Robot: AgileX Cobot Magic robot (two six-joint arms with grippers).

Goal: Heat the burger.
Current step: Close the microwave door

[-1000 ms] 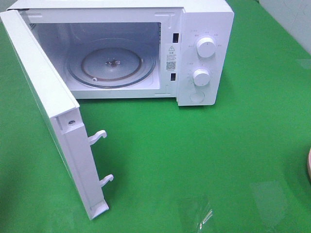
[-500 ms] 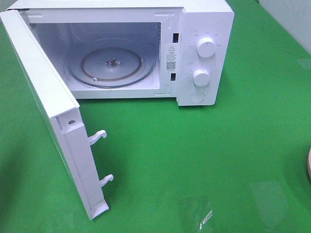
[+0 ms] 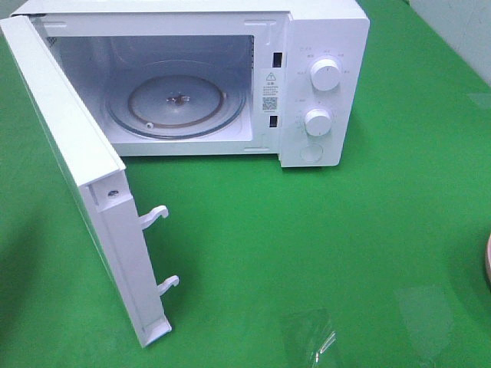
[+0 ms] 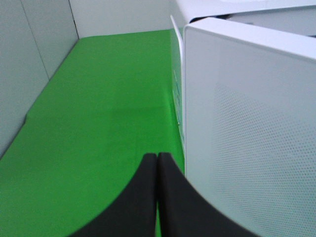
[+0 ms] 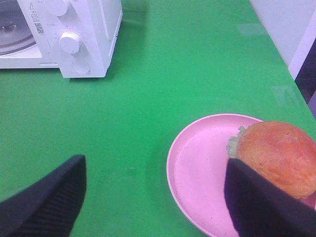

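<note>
Door (image 3: 73,165) on your left stands swung wide, with your left claw (image 4: 157,163) pinched shut and empty beside it, the microwave (image 3: 322,84) cavity and its glass turntable (image 3: 176,103) bare. Loading comes next, I judge: your right claw (image 5: 153,197) hangs spread wide over the pink plate (image 5: 197,163) on the green tabletop (image 3: 345,245), so bring it down around the burger (image 5: 279,155) at the plate's far edge. Compared with a second ago, the plate sliver at the overhead view's right edge has not shifted.
</note>
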